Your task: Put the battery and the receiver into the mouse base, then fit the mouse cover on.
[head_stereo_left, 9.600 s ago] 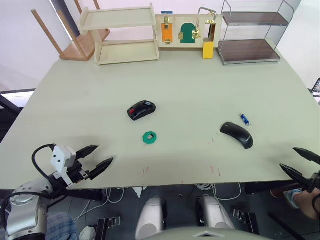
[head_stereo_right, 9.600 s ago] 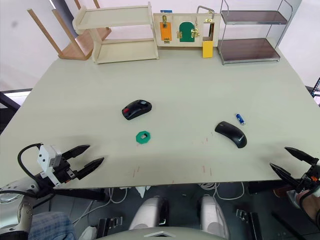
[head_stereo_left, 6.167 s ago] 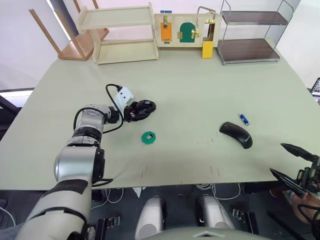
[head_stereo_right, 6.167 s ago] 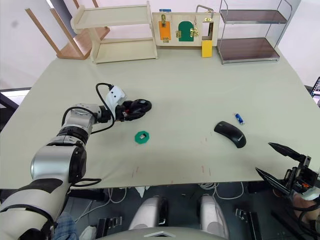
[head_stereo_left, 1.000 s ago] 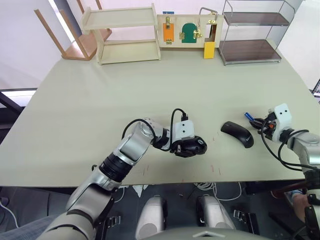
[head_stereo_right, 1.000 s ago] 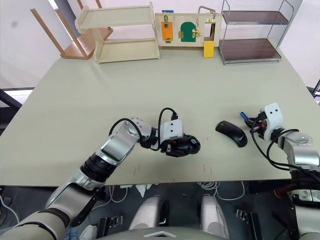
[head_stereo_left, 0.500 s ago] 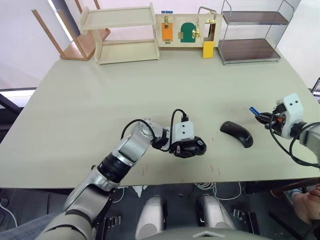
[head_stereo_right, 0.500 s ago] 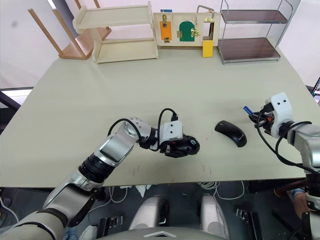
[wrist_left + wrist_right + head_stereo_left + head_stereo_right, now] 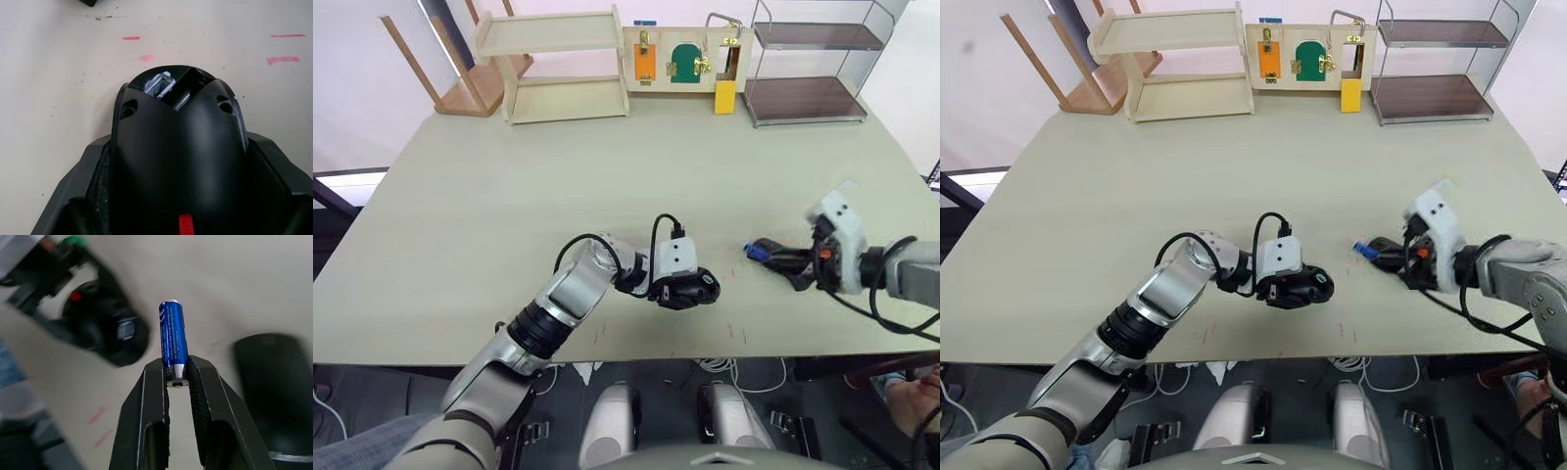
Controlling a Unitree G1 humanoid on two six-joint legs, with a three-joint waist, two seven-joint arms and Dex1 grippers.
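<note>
Right wrist view puts us close on the battery (image 9: 171, 340), a blue cell pinched at its lower end between our right jaws, which are closed down to the cell's width, with most of its length standing out beyond the fingertips (image 9: 155, 377). From the head cameras we see the right gripper (image 9: 771, 257) carrying that cell above the surface (image 9: 607, 166), pointing toward the mouse base (image 9: 691, 288), which sits near the front edge with a gap between the two. Our left gripper (image 9: 1285, 291) has the base clamped at its front end, jaws closed against its sides, and the left wrist view shows the open compartment (image 9: 178, 87) at the far end of the body, bare metal contacts visible inside and nothing in it yet. The mouse cover (image 9: 274, 382) lies on the surface just under the right arm, untouched; we cannot make out the receiver. We judge this to be the battery step, in transit between pickup and insertion. The next move calls for bringing the cell across the gap, lining its length up with the slot, and pressing it in while the left jaws hold the base steady.
</note>
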